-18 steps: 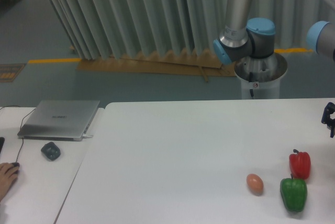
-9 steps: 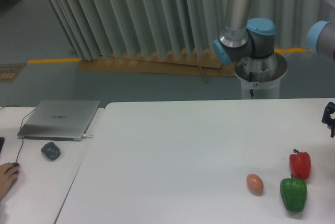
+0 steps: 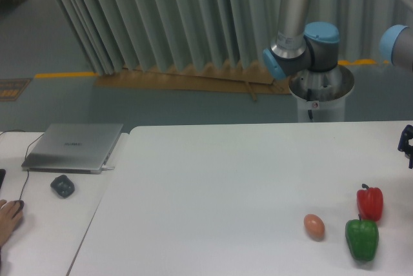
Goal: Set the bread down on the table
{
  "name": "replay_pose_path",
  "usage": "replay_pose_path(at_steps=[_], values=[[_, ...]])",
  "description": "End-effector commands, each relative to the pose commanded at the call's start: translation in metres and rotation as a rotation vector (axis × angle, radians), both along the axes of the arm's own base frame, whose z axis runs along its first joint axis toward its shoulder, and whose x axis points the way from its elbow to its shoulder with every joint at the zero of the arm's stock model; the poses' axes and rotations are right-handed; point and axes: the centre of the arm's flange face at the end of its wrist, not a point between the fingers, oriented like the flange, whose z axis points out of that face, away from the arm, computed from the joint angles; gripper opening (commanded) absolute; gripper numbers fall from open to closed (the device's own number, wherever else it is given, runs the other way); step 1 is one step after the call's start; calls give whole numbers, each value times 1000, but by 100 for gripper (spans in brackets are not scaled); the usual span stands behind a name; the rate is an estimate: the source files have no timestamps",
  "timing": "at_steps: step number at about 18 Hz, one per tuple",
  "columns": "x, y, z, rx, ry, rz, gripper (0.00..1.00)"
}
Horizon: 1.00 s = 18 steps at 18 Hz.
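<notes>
At frame's right edge, end effector [image 3: 407, 147] cut off; opening cannot be told

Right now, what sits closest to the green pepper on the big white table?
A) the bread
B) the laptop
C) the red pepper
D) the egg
C. The red pepper stands just above and slightly right of the green pepper, nearer than the egg to its left; the laptop is on the side desk, and no bread is in view.
</notes>
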Motion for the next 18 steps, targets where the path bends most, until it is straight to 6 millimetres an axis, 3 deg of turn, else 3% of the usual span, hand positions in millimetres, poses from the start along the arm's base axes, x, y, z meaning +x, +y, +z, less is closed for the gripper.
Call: replay_pose_path(at_steps=[4,8,15,17,18], values=[[-2,-2,-2,-4,0,2,100],[-30,-38,-5,-29,12,-192,100],[-64,-45,-63,-160,-17,-314,100],[-70,-58,-56,-167,-14,-304,100],[-72,-68,-42,-160,6,-267,100]])
